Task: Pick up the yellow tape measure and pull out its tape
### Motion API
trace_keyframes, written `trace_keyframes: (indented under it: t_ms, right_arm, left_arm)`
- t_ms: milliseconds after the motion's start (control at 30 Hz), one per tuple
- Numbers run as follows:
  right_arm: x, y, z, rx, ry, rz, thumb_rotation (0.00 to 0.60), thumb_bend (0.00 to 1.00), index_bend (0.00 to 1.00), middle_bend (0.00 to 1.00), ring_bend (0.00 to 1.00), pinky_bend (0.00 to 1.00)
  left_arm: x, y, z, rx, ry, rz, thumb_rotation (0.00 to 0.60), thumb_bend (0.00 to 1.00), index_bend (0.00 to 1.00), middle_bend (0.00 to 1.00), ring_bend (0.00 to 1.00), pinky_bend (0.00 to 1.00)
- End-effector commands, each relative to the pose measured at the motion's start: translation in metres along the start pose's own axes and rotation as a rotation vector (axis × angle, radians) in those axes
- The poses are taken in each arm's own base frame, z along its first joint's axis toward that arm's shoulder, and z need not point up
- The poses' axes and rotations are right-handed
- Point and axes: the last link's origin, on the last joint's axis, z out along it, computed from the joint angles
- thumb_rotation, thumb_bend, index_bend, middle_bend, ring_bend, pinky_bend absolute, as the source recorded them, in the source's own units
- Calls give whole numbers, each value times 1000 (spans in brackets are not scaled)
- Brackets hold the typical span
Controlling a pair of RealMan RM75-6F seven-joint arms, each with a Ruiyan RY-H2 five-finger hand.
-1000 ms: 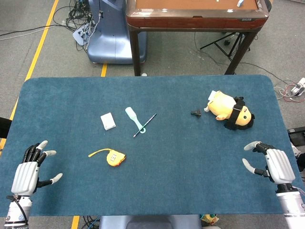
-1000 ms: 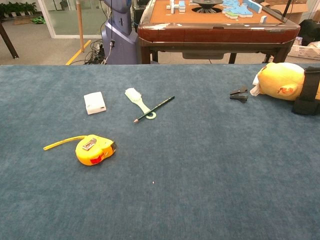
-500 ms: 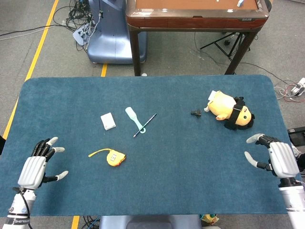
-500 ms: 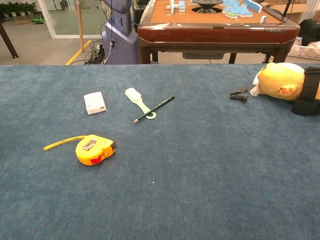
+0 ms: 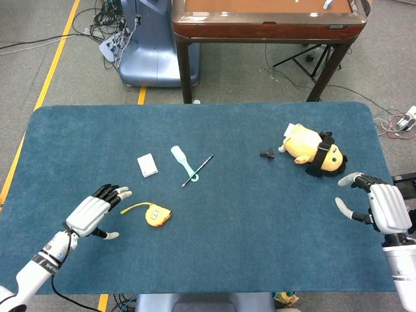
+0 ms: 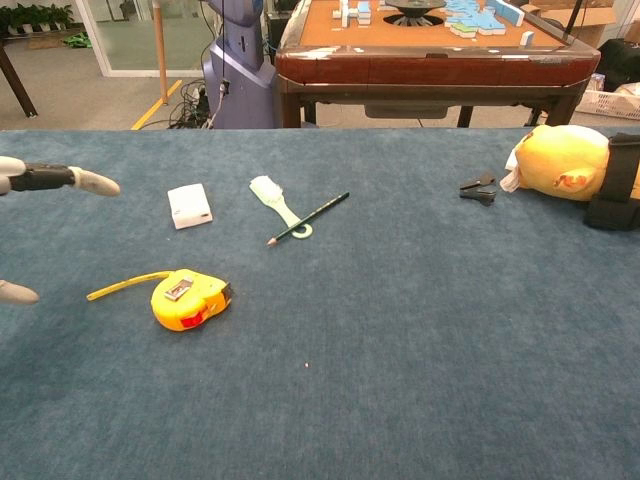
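On the blue table (image 5: 260,260), the left hand (image 5: 91,214) hovers with fingers spread and empty just left of the yellow tape measure (image 5: 157,215); the right hand (image 5: 380,208), likewise released, waits far to its right. The case looks rigid, compact and smooth: grasp across its flat sides, then pinch the short protruding tape (image 5: 134,208), thin and springy.

Setting. A table topped with dark blue felt (image 5: 260,247) stands on a grey carpeted floor (image 5: 39,39) marked with a yellow line (image 5: 55,55). Behind it is a brown wooden-framed table (image 5: 260,23) on dark legs, its orange top carrying small tiles in the chest view. A blue-grey machine base (image 5: 146,55) with tangled cables (image 5: 97,23) stands to its left. Potted plants (image 6: 35,17) and glazed panels (image 6: 135,30) lie far left.
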Motion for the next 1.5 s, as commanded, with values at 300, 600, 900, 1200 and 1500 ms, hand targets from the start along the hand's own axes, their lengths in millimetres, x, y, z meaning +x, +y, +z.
trace_keyframes:
  t_ms: [300,600,900,1200,1500]
  right_arm:
    - [-4,4,-1,-12,-14,1,600,376,434,414,414,389]
    - [-6,10,-3,-32,-22,3,600,376,434,414,414,390]
    - [-5,15,-7,-47,-20,5,600,376,434,414,414,390]
    - [-4,18,-10,-58,-21,6,600,376,434,414,414,390]
    - [-5,21,-11,-65,-24,7,600,373,434,415,414,390]
  left_arm:
    - [-11,27,54,-84,-122,113,600,41,73,57,26,0]
    - [-24,47,82,-137,-151,189,600,42,139,60,29,0]
    - [-34,47,96,-122,-161,240,600,45,193,110,63,14]
    - [-40,48,102,-102,-169,243,600,56,232,139,73,23]
    - [-42,51,108,-106,-168,252,600,101,270,183,100,41]
